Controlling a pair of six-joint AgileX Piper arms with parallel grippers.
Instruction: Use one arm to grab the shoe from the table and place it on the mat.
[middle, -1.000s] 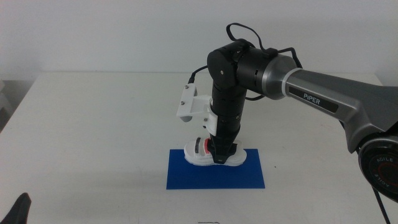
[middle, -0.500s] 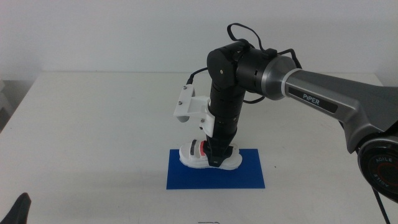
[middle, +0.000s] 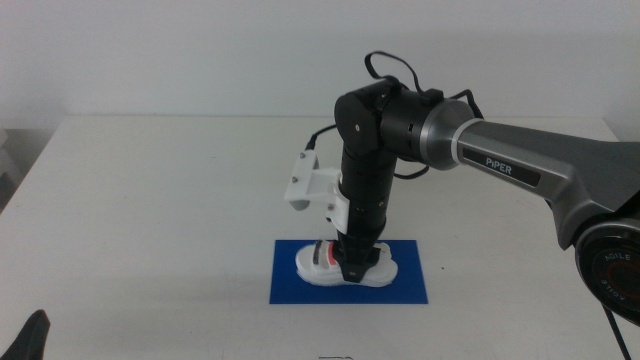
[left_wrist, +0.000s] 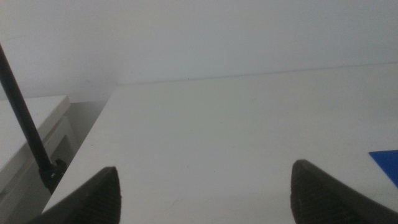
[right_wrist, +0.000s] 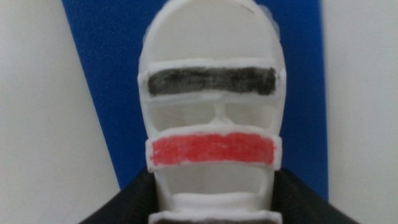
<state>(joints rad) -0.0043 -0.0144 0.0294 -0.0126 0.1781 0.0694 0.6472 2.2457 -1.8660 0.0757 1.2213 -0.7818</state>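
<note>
The right arm (middle: 520, 175) reaches in over the table (middle: 150, 210) and points straight down, its gripper (middle: 352, 268) clamped on the sides of the shoe (middle: 345, 266), which sits on the blue mat (middle: 400, 285) with its black and red straps facing up. The left gripper (middle: 28, 338) waits at the near left corner of the table, its jaws spread wide with nothing between them.

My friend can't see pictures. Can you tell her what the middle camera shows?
A big black and grey robot arm reaches in from the right, its black right gripper clamped on a small white sandal with a red strap over a flat dark-blue mat on a white table.
</note>
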